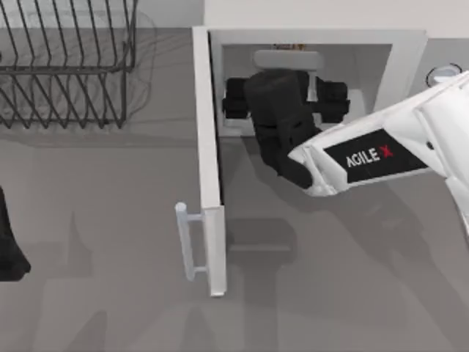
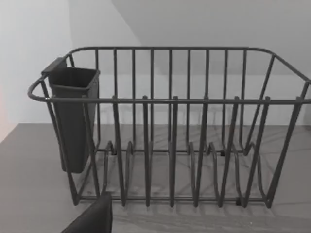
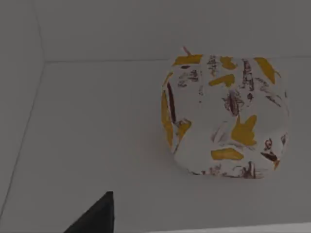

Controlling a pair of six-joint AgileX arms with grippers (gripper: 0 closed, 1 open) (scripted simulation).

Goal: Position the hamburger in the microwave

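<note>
At the bottom left edge of the top view the left arm (image 1: 9, 249) sits parked, a dark shape clipped by the frame; its wrist camera looks across the grey table (image 2: 29, 194) at the wire dish rack (image 2: 170, 145) with its dark cutlery cup (image 2: 73, 121). I cannot tell how its fingers stand. Moving up the frame, the microwave's white door (image 1: 212, 220) swings out toward the viewer, its bar handle (image 1: 187, 242) at the lower centre-left. Right of it, the right arm's white link slants in from the right edge, and the right gripper (image 1: 282, 103) is pushed into the mouth of the microwave (image 1: 410, 51) in the upper middle, its two dark fingers (image 1: 234, 99) spread wide to either side. Farthest in, the hamburger (image 3: 226, 114) rests on the pale cavity floor close to the back wall, seen from the right wrist view just right of centre and high in that frame; nothing pinches it, and the gripper looks apart from it. In the top view just a speck of it (image 1: 289, 47) peeks out at the cavity's rear. I judge the placing step is as good as done: the item is inside and released. The next move calls for drawing the right arm straight back out, clear of the door edge, without nudging the hamburger.
</note>
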